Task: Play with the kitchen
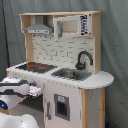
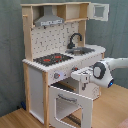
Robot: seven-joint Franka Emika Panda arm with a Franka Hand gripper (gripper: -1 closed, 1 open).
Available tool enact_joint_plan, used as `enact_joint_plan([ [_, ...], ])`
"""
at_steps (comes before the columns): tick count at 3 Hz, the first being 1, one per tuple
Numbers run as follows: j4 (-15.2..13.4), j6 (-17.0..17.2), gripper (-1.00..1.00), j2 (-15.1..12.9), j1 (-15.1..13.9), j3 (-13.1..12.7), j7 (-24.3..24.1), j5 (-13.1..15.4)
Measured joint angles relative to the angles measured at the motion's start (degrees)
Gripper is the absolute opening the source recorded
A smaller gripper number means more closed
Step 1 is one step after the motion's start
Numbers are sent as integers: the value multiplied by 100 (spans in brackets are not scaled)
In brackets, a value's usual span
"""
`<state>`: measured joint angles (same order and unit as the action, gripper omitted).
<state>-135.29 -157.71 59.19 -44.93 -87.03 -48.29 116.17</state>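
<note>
Kitchen [image 2: 60, 60] fills mid-frame in both exterior views, oven door [image 2: 70, 100] hanging open. Pincer [image 2: 80, 76] sits near the knobs, finger state untellable; swinging down risks striking the door.

kitchen [image 2: 37, 82]: matt white panels, pale wood frame | sink [image 1: 70, 74]: probably brushed metal | faucet [image 1: 83, 58]: glossy black

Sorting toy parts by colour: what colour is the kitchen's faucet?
Black. The faucet shows best in the first exterior view, curving over the sink.
</note>
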Motion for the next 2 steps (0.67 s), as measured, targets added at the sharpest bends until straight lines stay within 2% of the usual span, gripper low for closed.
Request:
enact_joint_plan([
  [1, -6, 0, -100, 133, 3, -16, 303, -5],
  [2, -6, 0, 100, 133, 7, -17, 303, -5],
])
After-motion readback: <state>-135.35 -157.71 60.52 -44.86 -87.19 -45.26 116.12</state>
